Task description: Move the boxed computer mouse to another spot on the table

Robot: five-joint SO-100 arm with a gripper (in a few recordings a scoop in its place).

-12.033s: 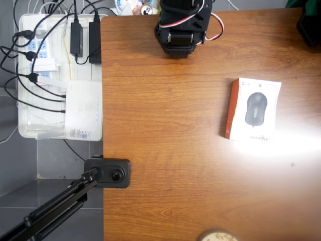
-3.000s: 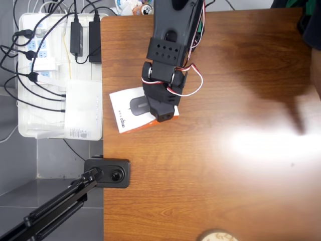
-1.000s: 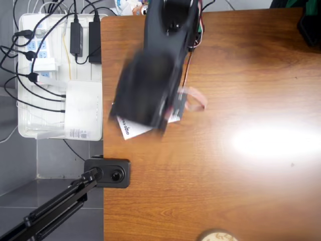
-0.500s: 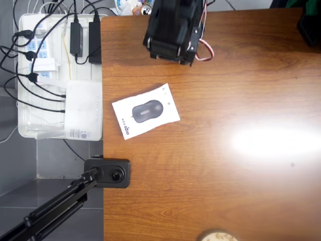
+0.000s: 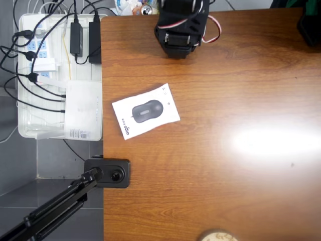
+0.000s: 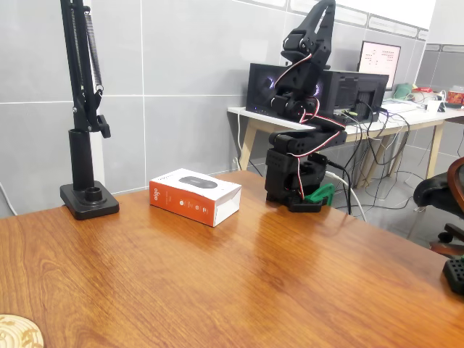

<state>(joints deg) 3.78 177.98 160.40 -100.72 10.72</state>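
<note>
1. While the boxed computer mouse (image 5: 146, 111) lies flat on the table (image 5: 225, 165), it sits near the left edge in the overhead view, turned at a slant, with its pictured mouse facing up.
2. Seen from the fixed view, the carton (image 6: 195, 196) shows its orange-red long side toward the camera and a white end face to the right.
3. At the tabletop's far edge, the black arm (image 6: 301, 109) stands folded over its base, well apart from the carton.
4. Its gripper is raised at the top of the arm, pointing up; whether the claw is released or clenched cannot be told.
5. Just off the table's left edge in the overhead view, a black clamp base (image 5: 108, 172) holds a stand, and a white tray of power strips (image 5: 30, 128) sits beside it.
</note>
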